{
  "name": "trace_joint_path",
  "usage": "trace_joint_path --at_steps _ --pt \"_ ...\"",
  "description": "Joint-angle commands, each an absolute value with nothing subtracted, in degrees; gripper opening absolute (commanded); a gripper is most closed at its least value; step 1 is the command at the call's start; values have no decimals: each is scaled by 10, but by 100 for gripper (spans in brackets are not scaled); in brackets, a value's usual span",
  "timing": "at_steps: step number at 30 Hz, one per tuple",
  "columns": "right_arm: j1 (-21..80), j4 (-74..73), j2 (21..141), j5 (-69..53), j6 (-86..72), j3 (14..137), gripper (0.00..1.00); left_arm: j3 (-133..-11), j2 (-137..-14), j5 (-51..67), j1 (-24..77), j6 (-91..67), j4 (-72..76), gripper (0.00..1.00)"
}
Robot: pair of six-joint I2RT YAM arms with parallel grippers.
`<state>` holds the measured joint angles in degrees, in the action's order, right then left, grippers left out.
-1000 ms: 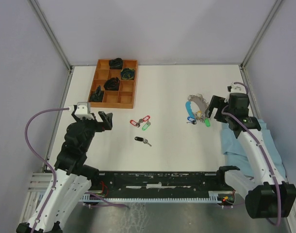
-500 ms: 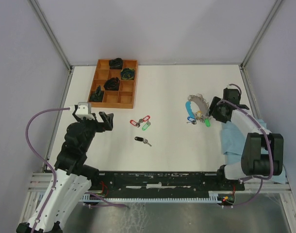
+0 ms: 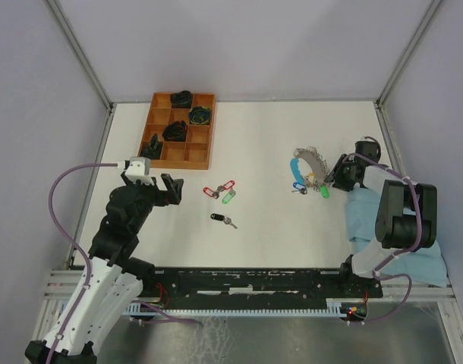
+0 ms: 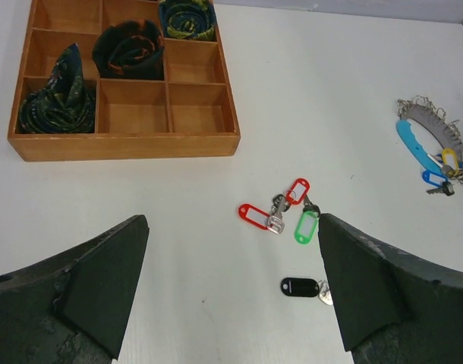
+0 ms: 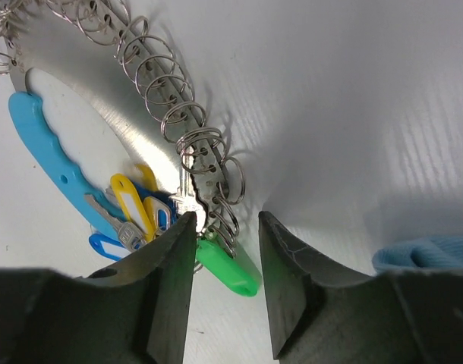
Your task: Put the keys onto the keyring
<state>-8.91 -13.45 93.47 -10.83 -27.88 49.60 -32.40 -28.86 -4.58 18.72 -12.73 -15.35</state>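
Loose keys lie mid-table: two red-tagged and one green-tagged in a cluster (image 3: 221,192) (image 4: 281,212), and a black-tagged key (image 3: 222,219) (image 4: 301,287) nearer me. The keyring (image 3: 310,158) (image 5: 133,114) lies at the right, a silver arc lined with rings, with a light-blue handle (image 5: 45,144). Yellow, blue and green tags (image 5: 230,267) hang at its end. My right gripper (image 3: 336,174) (image 5: 225,227) is low over that end, jaws partly closed and straddling the last rings and the green tag, with a gap on one side. My left gripper (image 3: 169,189) (image 4: 231,227) hovers open left of the loose keys.
A wooden compartment tray (image 3: 202,154) (image 4: 125,144) holding dark rolled cloths sits at the back left. A light-blue cloth (image 3: 391,227) (image 5: 429,254) lies at the right edge by the right arm. Grey walls enclose the table.
My right arm has dropped and folded in toward the keyring, and its jaws have narrowed around the ring's end. The left arm has shifted slightly right, still open.
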Motion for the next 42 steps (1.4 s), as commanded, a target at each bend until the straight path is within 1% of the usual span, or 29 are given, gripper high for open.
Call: trace_joint_path --at_steps 1,3,5,8,10,12,15,20,24,30,34,42 --pt "-90 -94 954 -158 -291 496 44 -327 -302 -2 187 -151 -114 98" --pt "-90 -89 953 -168 -292 488 42 -327 -311 11 187 -162 -111 98" --pt "-91 -82 952 -185 -296 480 38 -328 -323 19 187 -172 -111 99" --pt "-90 -72 943 -207 -300 473 27 -331 -345 43 188 -192 -105 100" --pt "-88 -68 936 -219 -300 468 16 -331 -364 79 188 -214 -91 99" --pt "-83 -64 930 -236 -301 468 9 -328 -386 108 187 -242 -78 100" --pt "-63 -71 916 -251 -295 474 2 -326 -419 148 187 -275 -62 100" --pt "-14 -99 874 -243 -279 485 1 -321 -471 193 187 -314 -38 99" --pt "36 -134 836 -226 -261 503 1 -304 -507 222 197 -359 9 98" --pt "108 -184 779 -197 -223 546 1 -297 -547 198 242 -378 57 97" --pt "153 -209 758 -183 -189 579 1 -288 -574 193 265 -405 117 97" --pt "241 -290 777 -159 -85 677 1 -310 -650 174 317 -408 237 97"
